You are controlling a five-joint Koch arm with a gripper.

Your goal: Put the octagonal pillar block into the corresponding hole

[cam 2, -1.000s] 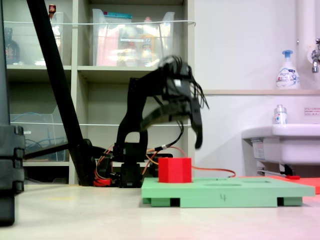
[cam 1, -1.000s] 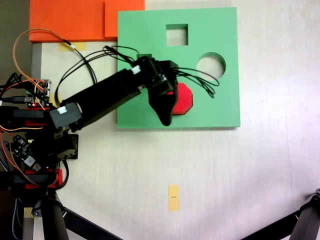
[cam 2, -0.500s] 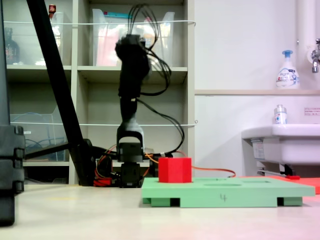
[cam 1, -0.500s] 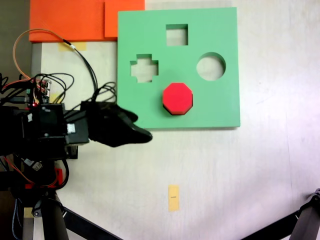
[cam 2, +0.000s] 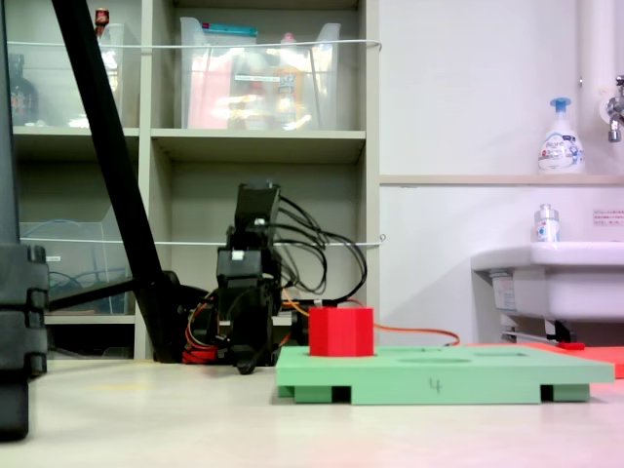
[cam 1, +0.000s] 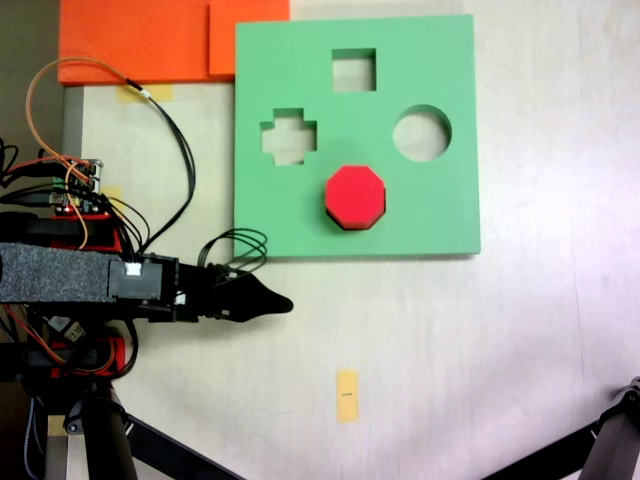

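Your small bright red eight-sided prism block (cam 1: 355, 196) sits on the flat green square foam board (cam 1: 440, 215), below and between the cross-shaped cutout (cam 1: 289, 140) and the round cutout (cam 1: 421, 133) in the top-down fixed view. In the low side view the block (cam 2: 341, 331) stands well proud of the board (cam 2: 487, 375), so you cannot tell whether it is partly seated in its hole or jammed at the rim. The black gripper (cam 1: 272, 303) lies low over the bare table, well clear of the board, holding nothing; whether its jaws are parted cannot be told. If the block's corners are misaligned, it may stay perched, and pressing down could shift the board.
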